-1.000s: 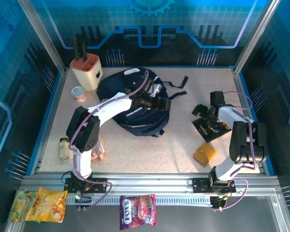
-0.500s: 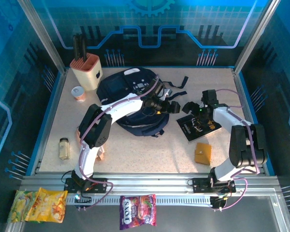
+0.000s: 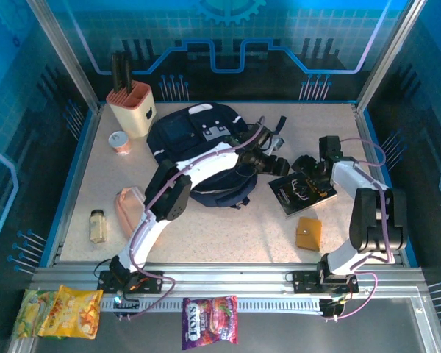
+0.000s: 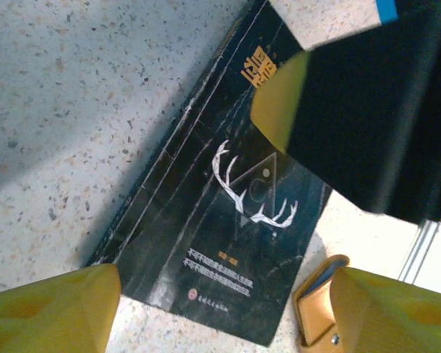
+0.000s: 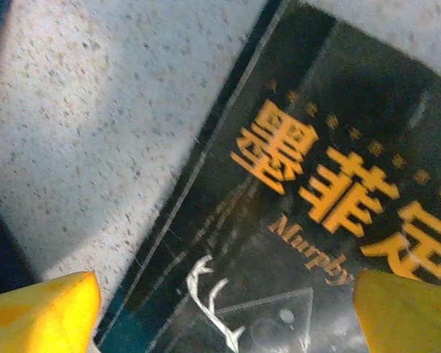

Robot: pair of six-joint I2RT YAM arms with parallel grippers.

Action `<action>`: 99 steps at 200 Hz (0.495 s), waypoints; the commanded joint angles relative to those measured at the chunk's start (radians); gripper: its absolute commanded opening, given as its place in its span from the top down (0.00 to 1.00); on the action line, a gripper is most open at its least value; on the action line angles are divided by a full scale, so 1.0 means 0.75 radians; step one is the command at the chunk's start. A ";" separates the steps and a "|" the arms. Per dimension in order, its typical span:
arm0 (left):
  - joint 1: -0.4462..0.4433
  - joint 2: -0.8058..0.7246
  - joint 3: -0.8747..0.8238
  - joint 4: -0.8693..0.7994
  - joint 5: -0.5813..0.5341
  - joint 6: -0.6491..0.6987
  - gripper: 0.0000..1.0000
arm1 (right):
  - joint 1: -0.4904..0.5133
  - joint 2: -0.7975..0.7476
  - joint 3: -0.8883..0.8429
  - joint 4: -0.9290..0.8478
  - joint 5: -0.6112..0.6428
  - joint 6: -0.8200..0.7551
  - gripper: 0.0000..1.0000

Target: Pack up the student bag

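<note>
Here, left gripper (image 3: 274,163) and right gripper (image 3: 306,166) (both parted) over black book (image 3: 303,193)

Black book (image 3: 303,193) near orange wallet (image 3: 307,233), perhaps.

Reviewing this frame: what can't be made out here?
Bag mouth: top view, left arm lies across the bag; open or zipped unclear.
Book upper corner: left wrist view, blurred dark shape covers it.
Book title: right wrist view, cut by the right edge.
Wallet: left wrist view, cut by the bottom edge.
</note>
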 commanded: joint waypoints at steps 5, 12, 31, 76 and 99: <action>-0.020 0.090 0.105 -0.078 -0.071 0.051 0.33 | -0.023 -0.107 -0.115 -0.053 0.029 0.076 0.11; -0.024 0.105 0.117 -0.079 -0.077 0.060 0.34 | -0.023 -0.126 -0.145 -0.041 0.031 0.089 0.12; -0.034 0.141 0.143 -0.097 -0.100 0.071 0.36 | -0.026 -0.143 -0.196 -0.008 0.022 0.117 0.12; -0.037 0.188 0.155 -0.170 -0.115 0.086 0.38 | -0.037 -0.007 -0.139 0.029 -0.040 0.091 0.12; -0.041 0.178 0.128 -0.212 -0.102 0.088 0.40 | -0.046 0.074 -0.077 0.079 -0.099 0.043 0.13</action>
